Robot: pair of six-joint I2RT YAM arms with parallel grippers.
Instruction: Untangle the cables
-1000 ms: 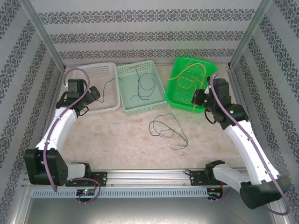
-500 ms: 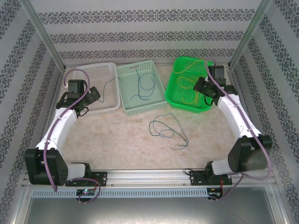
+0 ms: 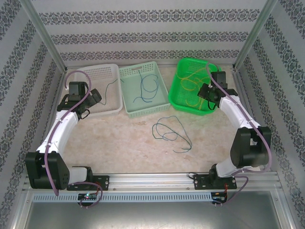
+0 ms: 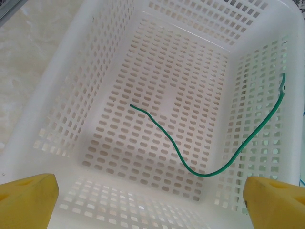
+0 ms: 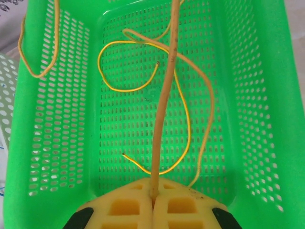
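Since a second ago the right arm has folded back, carrying the yellow cable (image 5: 164, 109) over the green basket (image 5: 267, 95) at upper right. The right gripper (image 5: 153, 198) is clamped on this cable. The left gripper (image 4: 151, 202) stands wide apart over the white basket (image 4: 57, 95), where a green cable (image 4: 204, 175) lies. It is best to lower first and then let go, so that the whole cable falls inside. A blue-green tangle (image 3: 169, 131) waits at the table centre.

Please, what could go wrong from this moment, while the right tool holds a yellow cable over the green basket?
1. The right tool is shut on a yellow cable that runs across the loose yellow loops lying in the green basket. If it is dropped here, it may tangle with them.
2. Draped at the basket's left rim is another part of the held cable. If it snags there, it could be left hanging out.
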